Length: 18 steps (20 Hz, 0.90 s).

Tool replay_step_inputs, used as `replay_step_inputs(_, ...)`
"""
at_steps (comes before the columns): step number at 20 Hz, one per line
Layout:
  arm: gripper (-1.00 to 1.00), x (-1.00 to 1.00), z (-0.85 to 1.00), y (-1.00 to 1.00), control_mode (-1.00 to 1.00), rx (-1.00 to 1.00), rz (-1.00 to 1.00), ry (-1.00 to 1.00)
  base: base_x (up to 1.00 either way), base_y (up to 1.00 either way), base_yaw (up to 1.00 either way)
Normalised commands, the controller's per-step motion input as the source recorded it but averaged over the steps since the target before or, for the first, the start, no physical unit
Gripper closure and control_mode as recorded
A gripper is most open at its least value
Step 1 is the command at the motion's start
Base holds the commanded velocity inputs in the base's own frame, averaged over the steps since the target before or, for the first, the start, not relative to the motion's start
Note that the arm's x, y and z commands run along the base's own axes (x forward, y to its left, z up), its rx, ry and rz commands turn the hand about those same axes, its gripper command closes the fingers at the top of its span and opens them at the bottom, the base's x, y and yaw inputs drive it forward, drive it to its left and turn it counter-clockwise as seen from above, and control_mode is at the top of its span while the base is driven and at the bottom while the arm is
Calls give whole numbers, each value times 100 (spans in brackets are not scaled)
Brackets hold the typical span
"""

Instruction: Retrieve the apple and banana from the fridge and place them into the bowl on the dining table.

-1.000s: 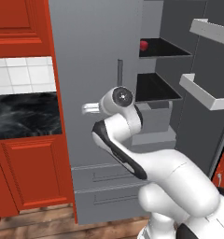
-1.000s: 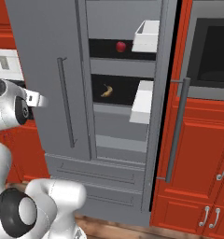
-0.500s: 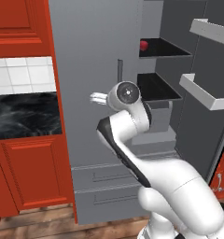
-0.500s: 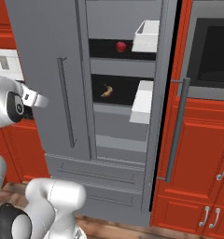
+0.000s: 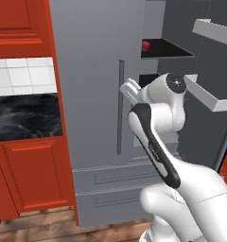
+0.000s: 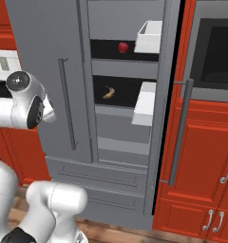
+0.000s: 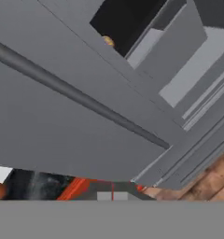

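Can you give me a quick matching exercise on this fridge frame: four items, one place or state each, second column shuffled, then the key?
Items:
1. apple
2. banana
3. gripper
4. fridge's right door

Places or states:
A. swung open, white bins on its inner side
B. on the upper black shelf
C. shut, holding nothing, by the left door's bar handle
D. on the shelf below the upper one

Pairs: 1-B, 2-D, 3-C, 4-A
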Motion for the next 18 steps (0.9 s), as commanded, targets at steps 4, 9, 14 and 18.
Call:
replay_step_inputs(4,100,-9,-1,-64,-100,59,0,5,0,0,0)
replay_step_inputs(9,100,2,-1,-15,-100,17,0,-7,0,0,0)
replay_step_inputs(14,-100,6,0,-8,-100,13,-4,0,0,0,0)
replay_step_inputs(18,-100,14,-1,-47,-100,11,-14,0,0,0,0)
